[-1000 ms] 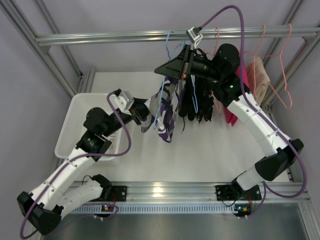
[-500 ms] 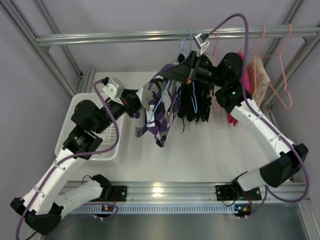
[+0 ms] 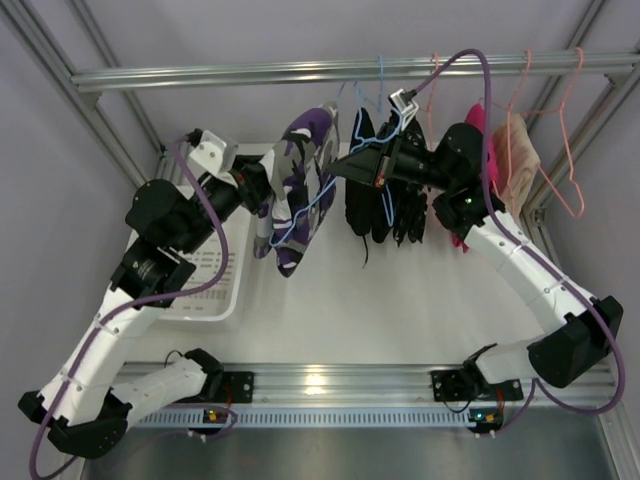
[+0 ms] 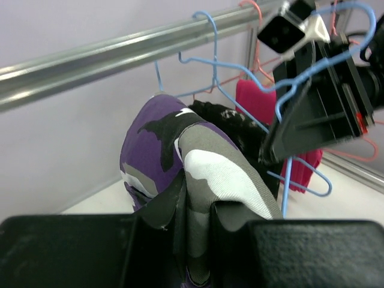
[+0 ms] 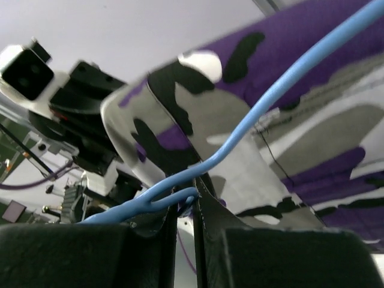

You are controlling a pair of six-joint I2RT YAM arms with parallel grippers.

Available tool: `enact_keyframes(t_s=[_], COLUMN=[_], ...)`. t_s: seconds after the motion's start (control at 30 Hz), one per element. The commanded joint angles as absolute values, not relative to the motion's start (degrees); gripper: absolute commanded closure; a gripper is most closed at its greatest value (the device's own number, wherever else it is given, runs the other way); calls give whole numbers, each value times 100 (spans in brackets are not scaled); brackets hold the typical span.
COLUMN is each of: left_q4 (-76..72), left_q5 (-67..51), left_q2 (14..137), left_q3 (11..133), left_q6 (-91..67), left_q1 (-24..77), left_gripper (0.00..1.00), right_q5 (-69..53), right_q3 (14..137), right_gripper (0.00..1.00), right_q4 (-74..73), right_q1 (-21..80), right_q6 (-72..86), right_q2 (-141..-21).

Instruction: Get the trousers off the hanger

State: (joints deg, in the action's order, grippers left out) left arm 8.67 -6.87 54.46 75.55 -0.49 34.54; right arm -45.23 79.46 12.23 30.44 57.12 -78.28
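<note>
From above, my left gripper point(image 3: 262, 187) clamps the camouflage trousers point(image 3: 300, 170), which hang left of the black trousers point(image 3: 372, 200). Left wrist: fingers point(image 4: 252, 246) pinch that fabric. Right wrist: my right gripper point(image 5: 185, 201) is closed on the blue hanger point(image 5: 312, 61).

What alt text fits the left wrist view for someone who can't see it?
The left gripper pinches a fold of the camouflage trousers below a metal rail. At right, the right gripper holds a blue hanger, with a pink garment behind.
</note>
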Motion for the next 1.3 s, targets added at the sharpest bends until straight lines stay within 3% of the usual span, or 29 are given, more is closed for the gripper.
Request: enact_keyframes(t_s=[0.0, 0.4, 0.77, 1.07, 1.27], left_q4=[-1152, -870, -1203, -1643, -1934], left_q5=[-379, -18, 869, 1370, 1397], left_q2=[5361, 6046, 6390, 6662, 6250], left_q3=[8760, 10643, 12198, 12613, 11322], left_q6=[-53, 623, 2492, 5023, 6256], left_q1=[3419, 3419, 3419, 3419, 3437], left_gripper=[100, 100, 100, 100, 100], right_q5=[-4860, -4772, -4711, -4702, -4702], right_q3=[7735, 7778, 7725, 7893, 7884], right_gripper=[100, 100, 100, 100, 100], right_q4=[1090, 835, 817, 729, 694], right_q1=[3181, 3516, 3595, 3621, 3621], right_q6=[4835, 4526, 4500, 4421, 4377], right_q2=[-7787, -8033, -7954, -7937, -7858])
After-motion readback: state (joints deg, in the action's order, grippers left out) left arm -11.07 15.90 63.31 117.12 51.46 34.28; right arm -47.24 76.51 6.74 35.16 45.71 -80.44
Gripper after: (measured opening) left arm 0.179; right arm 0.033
